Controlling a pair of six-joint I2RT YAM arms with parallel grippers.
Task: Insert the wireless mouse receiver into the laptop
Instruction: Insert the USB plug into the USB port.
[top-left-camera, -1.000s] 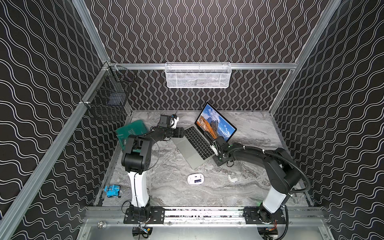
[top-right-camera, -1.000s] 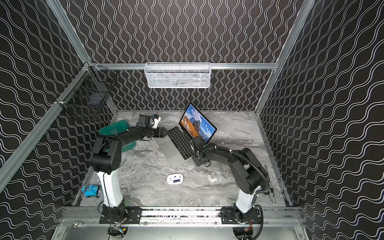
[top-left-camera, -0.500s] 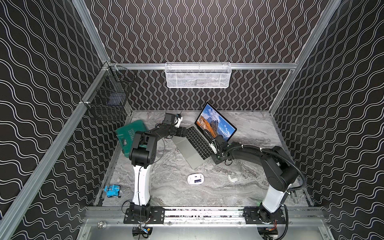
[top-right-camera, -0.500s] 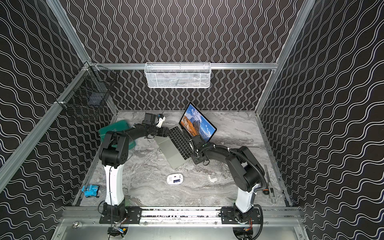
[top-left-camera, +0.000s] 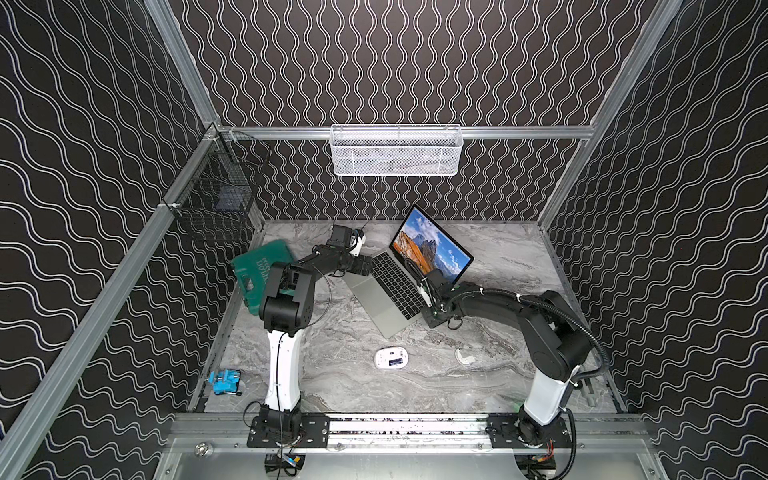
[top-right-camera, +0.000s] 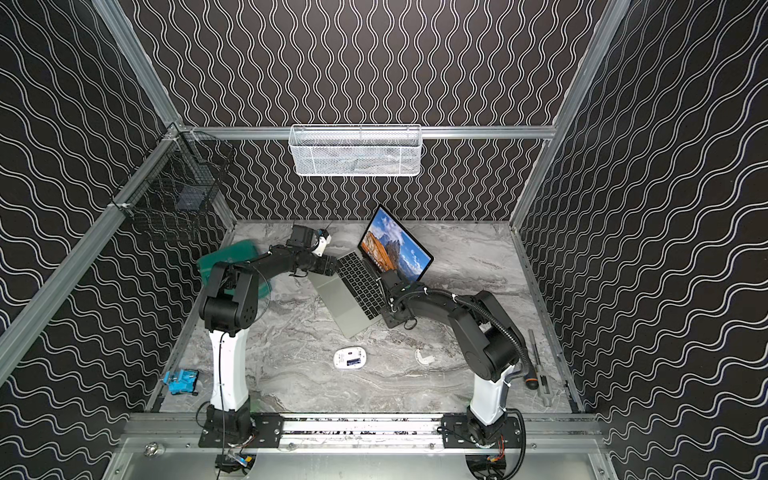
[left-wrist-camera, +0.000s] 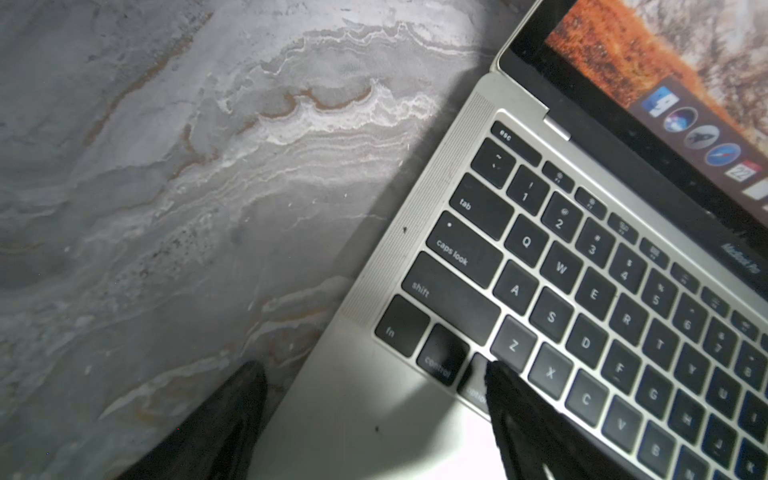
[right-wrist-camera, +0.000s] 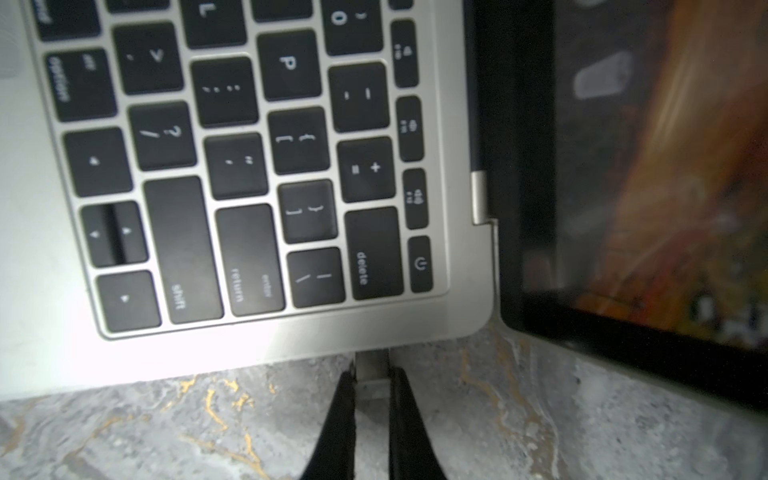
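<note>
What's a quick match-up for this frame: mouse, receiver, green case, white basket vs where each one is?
Things:
1. mouse
2. receiver
3. green case
4. white basket

Places:
A. hung on the back rail
B. pinched in the right gripper at the laptop side edge
C. far left of the table
D. lying on the table in front of the laptop

Pairs: 1-D, 2-B, 3-C, 4-A
</note>
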